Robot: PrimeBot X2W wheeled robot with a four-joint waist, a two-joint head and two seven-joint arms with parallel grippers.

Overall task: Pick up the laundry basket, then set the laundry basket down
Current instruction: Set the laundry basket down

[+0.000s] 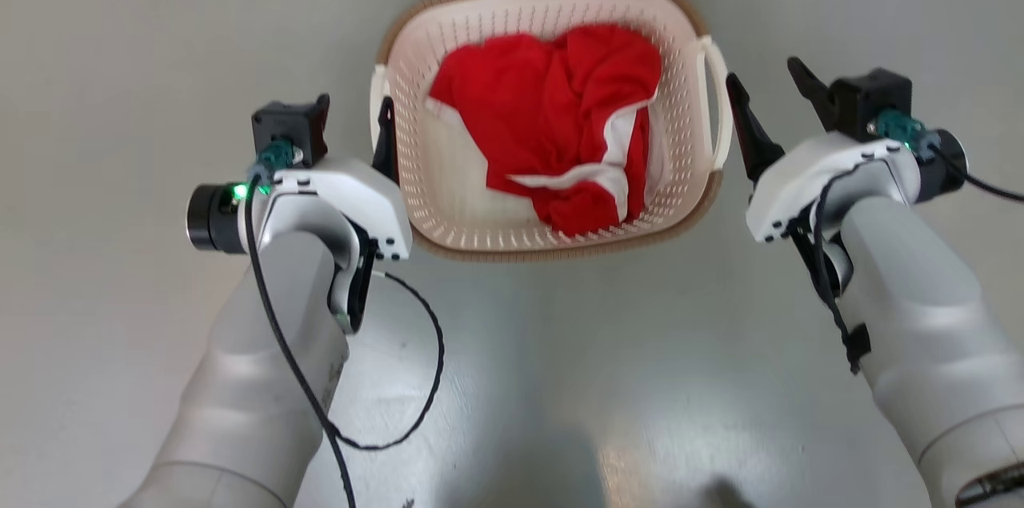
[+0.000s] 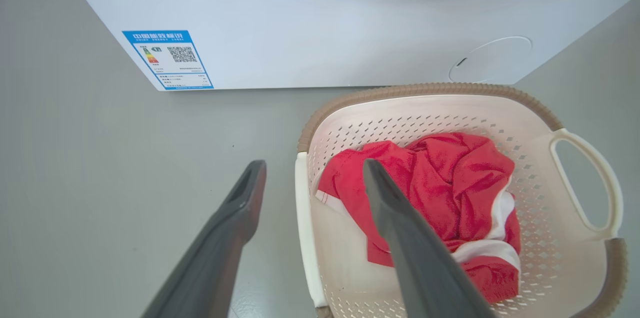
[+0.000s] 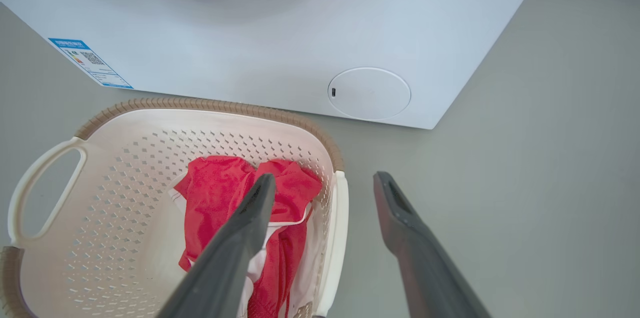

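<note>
**Both claws spread wide at the basket's handles, nothing gripped**

The laundry basket (image 1: 448, 188) stands on the grey floor (image 1: 120, 92) at the upper centre of the head view. A crumpled red cloth with white trim (image 1: 552, 116) lies inside it. The white washing machine (image 2: 320, 17) fills the top of both wrist views, just beyond the basket's far rim.

The left claw (image 1: 356, 104) sits at the basket's left edge, fully open and empty. In the left wrist view one finger lies over the floor and the other over the basket's inside, with the white left handle (image 2: 303, 228) between them.

The right claw (image 1: 760, 70) is just beside the right handle (image 1: 714, 104), also wide open and empty. Whether either claw touches the plastic cannot be told.
</note>
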